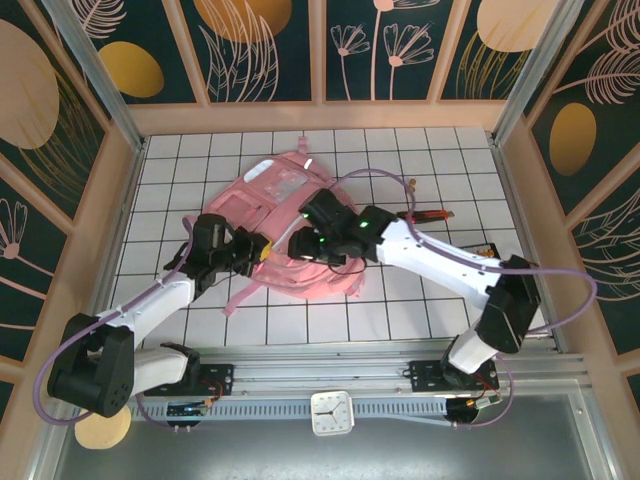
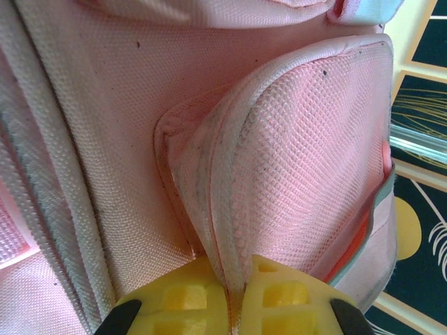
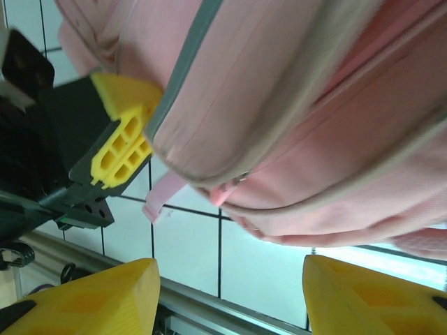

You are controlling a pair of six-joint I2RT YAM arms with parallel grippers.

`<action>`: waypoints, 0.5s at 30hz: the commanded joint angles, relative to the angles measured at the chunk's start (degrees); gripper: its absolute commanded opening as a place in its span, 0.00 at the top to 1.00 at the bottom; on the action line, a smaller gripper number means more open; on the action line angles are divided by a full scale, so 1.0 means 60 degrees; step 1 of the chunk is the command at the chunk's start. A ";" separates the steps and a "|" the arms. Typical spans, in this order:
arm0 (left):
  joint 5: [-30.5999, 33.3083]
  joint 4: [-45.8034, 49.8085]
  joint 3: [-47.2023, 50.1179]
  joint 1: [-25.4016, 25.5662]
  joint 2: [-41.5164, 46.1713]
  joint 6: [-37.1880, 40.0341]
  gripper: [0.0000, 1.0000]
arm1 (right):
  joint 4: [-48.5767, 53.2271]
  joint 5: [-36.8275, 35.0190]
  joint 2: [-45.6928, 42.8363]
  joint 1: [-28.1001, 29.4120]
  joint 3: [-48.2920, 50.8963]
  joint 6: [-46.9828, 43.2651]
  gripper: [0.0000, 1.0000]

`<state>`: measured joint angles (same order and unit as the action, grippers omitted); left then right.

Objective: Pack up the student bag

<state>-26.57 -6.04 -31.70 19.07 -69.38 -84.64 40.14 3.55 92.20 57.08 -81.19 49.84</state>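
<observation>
The student bag [image 1: 275, 195], a soft pink backpack, lies in the middle of the white gridded table. My left gripper [image 1: 262, 252] reaches its near left side. Seen from the left wrist, the left gripper [image 2: 237, 296] has its yellow fingers [image 2: 181, 300] pressed together on a raised fold at the edge of the bag's mesh pocket [image 2: 300, 160]. My right gripper [image 1: 312, 238] hovers over the bag's near middle. In the right wrist view the right gripper [image 3: 230, 300] stands open with only table between its fingers, the student bag [image 3: 314, 105] just above them.
A thin red and black item [image 1: 425, 213] lies right of the bag, and a small orange and black item [image 1: 487, 252] by the right wall. Wooden walls [image 1: 120, 200] fence the table. A loose pink strap [image 3: 162, 195] trails over the tiles near the front rail [image 1: 320, 360].
</observation>
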 commanded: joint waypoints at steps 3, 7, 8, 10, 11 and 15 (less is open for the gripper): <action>-0.0164 -0.0604 -0.0779 0.0096 0.0225 0.0162 1.00 | 0.0453 -0.0692 0.0890 0.0530 -0.0874 0.0108 0.46; -0.0159 -0.0530 -0.0826 0.0170 0.0282 0.0132 1.00 | 0.0322 -0.1158 0.1039 0.0547 -0.0761 0.0266 0.48; -0.0168 -0.0531 -0.0812 0.0178 0.0296 0.0105 1.00 | 0.0315 -0.1214 0.1074 0.0525 -0.0714 0.0327 0.49; -0.0144 -0.0545 -0.0803 0.0204 0.0350 0.0044 1.00 | 0.0227 -0.1235 0.1107 0.0477 -0.0531 0.0440 0.49; -0.0140 -0.0533 -0.0817 0.0205 0.0379 0.0032 1.00 | 0.0211 -0.1271 0.1111 0.0463 -0.0447 0.0522 0.49; -0.0102 -0.0485 -0.0908 0.0282 0.0432 -0.0029 1.00 | -0.0074 -0.1496 0.1101 0.0391 -0.0198 0.0800 0.50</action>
<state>-25.76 -4.34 -33.71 20.05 -68.90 -84.73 40.38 -2.11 98.10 59.86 -83.68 52.25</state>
